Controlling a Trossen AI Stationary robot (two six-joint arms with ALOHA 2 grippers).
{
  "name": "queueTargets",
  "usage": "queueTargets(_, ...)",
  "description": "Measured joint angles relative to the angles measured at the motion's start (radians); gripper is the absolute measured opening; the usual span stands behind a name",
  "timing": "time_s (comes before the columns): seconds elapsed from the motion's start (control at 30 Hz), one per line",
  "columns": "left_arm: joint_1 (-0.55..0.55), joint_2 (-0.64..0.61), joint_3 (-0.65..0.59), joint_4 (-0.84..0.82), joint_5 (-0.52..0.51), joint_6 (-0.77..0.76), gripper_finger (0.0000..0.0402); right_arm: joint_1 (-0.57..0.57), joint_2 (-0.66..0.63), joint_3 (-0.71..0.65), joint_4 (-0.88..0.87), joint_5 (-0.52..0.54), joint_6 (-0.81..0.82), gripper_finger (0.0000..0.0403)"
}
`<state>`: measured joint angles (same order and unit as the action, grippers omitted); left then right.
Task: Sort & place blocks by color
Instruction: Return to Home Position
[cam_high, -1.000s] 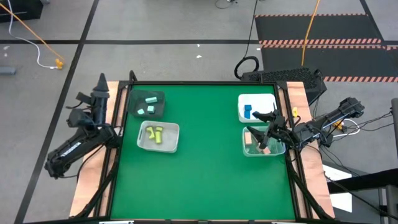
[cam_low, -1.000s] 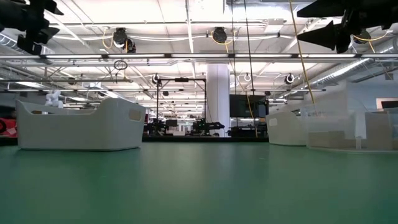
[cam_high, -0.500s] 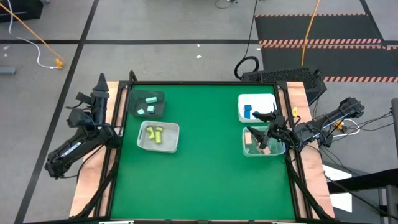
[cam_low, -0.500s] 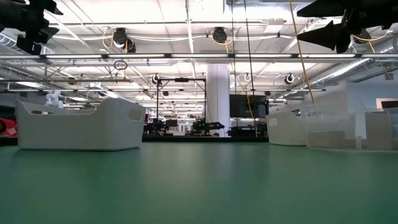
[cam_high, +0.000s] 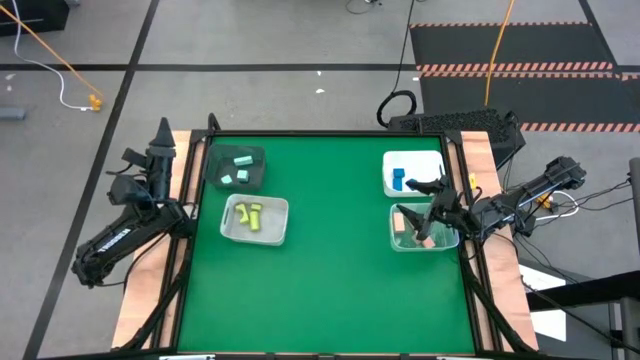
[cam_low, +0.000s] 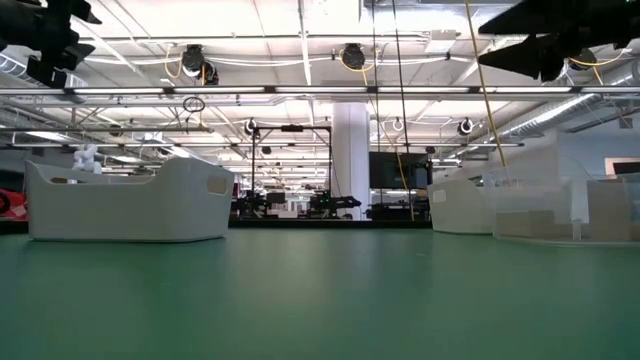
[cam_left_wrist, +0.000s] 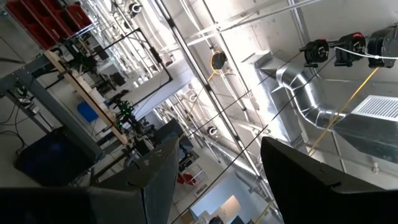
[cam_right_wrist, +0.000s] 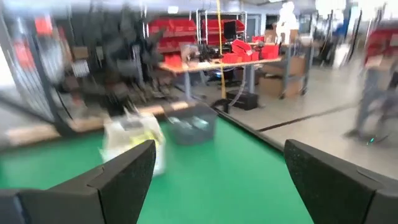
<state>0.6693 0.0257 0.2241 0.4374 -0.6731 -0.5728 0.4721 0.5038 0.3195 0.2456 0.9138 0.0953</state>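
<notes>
With tan blocks (cam_high: 403, 232) in the near right clear bin (cam_high: 425, 247), yellow-green blocks (cam_high: 250, 215) in the near left clear bin (cam_high: 275, 205), and farther off a blue block (cam_high: 398, 180) in the white bin (cam_high: 430, 158) and mint blocks (cam_high: 241, 160) in the dark grey bin (cam_high: 256, 181), sorting looks done, so the right gripper (cam_high: 419, 203), wide and empty above its bins, should retract home like the parked, part-open left gripper (cam_left_wrist: 221, 143).

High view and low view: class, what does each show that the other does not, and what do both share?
Only the high view: the bins' contents, mint blocks, yellow-green blocks, a blue block and tan blocks. Only the low view: the white pillar and ceiling beyond the table. Both: the green table, the white bin, the clear bin next to it, the right gripper open above them, and the left gripper beside the table's left edge.
</notes>
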Motion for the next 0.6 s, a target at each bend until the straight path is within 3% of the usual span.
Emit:
queueTargets(0.1, 0.000, 0.000, 0.000, 0.000, 0.000, 0.000, 0.0228, 0.000, -0.001, -0.001, -0.012, 0.000, -0.109, 0.0346)
queueTargets(0.27, 0.000, 0.000, 0.000, 0.000, 0.000, 0.000, 0.0228, 0.000, -0.046, -0.001, -0.010, -0.001, -0.078, 0.0346)
queueTargets(0.43, 0.000, 0.000, 0.000, 0.001, 0.000, 0.000, 0.0228, -0.019, -0.139, -0.097, 0.125, -0.005, -0.202, 0.0346)
queueTargets(0.6, 0.000, 0.000, 0.000, 0.001, 0.000, 0.000, 0.0228, -0.112, -0.205, -0.243, 0.342, -0.165, -0.274, 0.0346)
